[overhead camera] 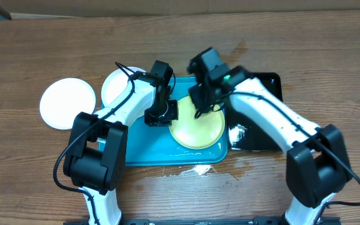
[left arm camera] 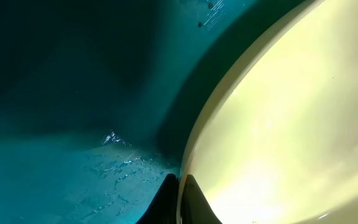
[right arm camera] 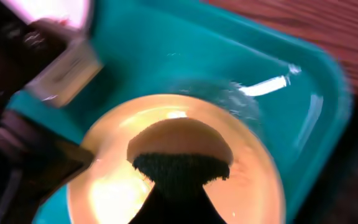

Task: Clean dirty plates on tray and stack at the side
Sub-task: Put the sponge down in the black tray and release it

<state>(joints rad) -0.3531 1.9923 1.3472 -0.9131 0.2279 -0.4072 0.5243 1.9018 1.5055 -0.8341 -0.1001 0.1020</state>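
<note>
The pale yellow-green plate (overhead camera: 200,132) lies on the turquoise tray (overhead camera: 141,152). My left gripper (overhead camera: 167,115) is shut on the plate's left rim; in the left wrist view the fingertips (left arm camera: 180,198) pinch the rim of the plate (left arm camera: 278,124) over the wet tray floor (left arm camera: 73,93). My right gripper (overhead camera: 202,110) is shut on a dark scrubbing sponge (right arm camera: 182,157) that sits over the middle of the plate (right arm camera: 253,186). One white plate lies on the table to the left of the tray, another on the tray's back left part.
A narrow glossy black tray (overhead camera: 266,119) stands right of the turquoise tray, with a white glare of light on its left part. White foam or spill (overhead camera: 195,169) lies on the wood in front of the tray.
</note>
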